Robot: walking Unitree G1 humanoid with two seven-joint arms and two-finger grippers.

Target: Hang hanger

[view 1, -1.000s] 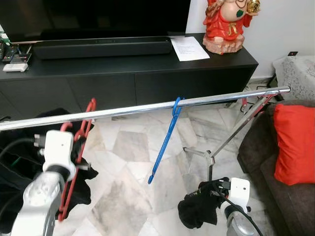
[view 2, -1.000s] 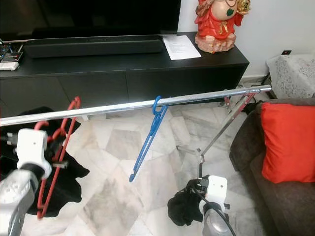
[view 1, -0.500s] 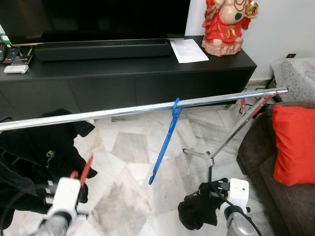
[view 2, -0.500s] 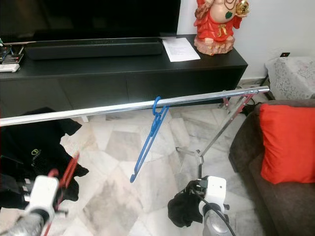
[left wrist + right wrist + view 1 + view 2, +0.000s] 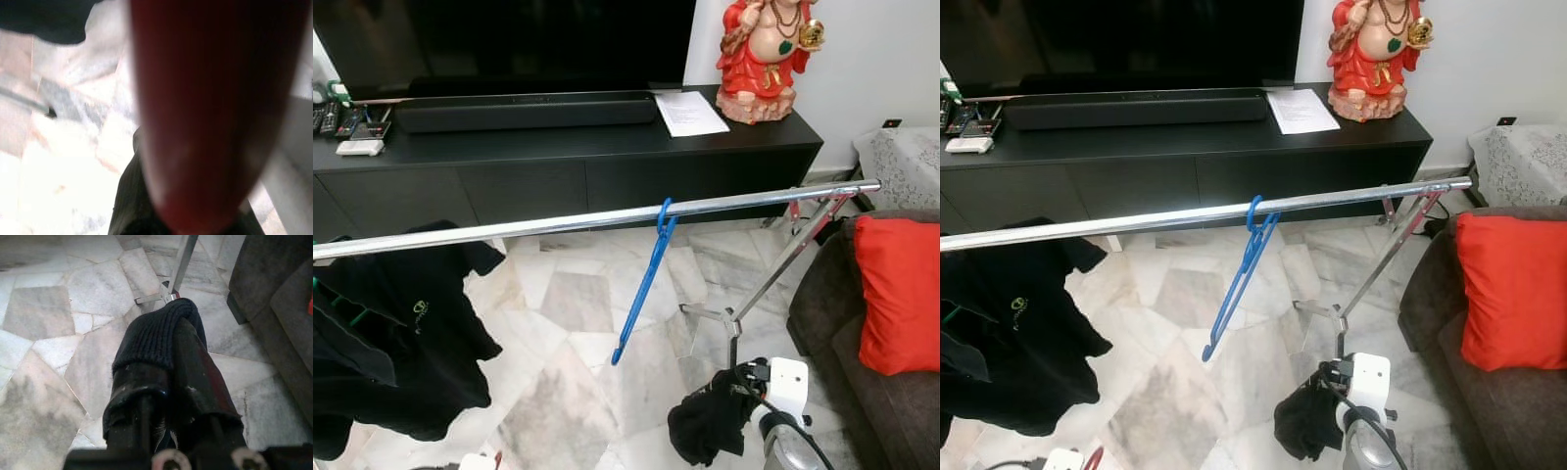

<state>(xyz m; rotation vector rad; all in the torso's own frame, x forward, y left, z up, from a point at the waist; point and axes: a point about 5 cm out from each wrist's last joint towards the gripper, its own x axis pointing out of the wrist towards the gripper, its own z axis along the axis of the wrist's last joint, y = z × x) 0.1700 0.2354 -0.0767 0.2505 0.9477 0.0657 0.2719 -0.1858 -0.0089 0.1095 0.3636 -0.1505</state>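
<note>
left eye view: a chrome rail (image 5: 558,223) crosses the frame, rising toward 3 o'clock. a blue hanger (image 5: 644,284) hooks on it near the middle, its body slanting down toward 7 o'clock. a black shirt (image 5: 391,343) hangs from the rail at 9 o'clock. at 5 o'clock the right hand (image 5: 710,431) sits low, wrapped in black cloth (image 5: 700,436). behind stand a black tv cabinet (image 5: 568,157), a paper (image 5: 690,111) and a red figurine (image 5: 766,49).

right eye view: at 7 o'clock, on the bottom edge, the tip of a red hanger (image 5: 1095,458).

left wrist view: a blurred red hanger shaft fills the middle, close to the lens; left hand state cannot be told.

right wrist view: the right hand's fingers (image 5: 146,406) are sheathed in the knit cloth; spread or pressed together cannot be told.
</note>
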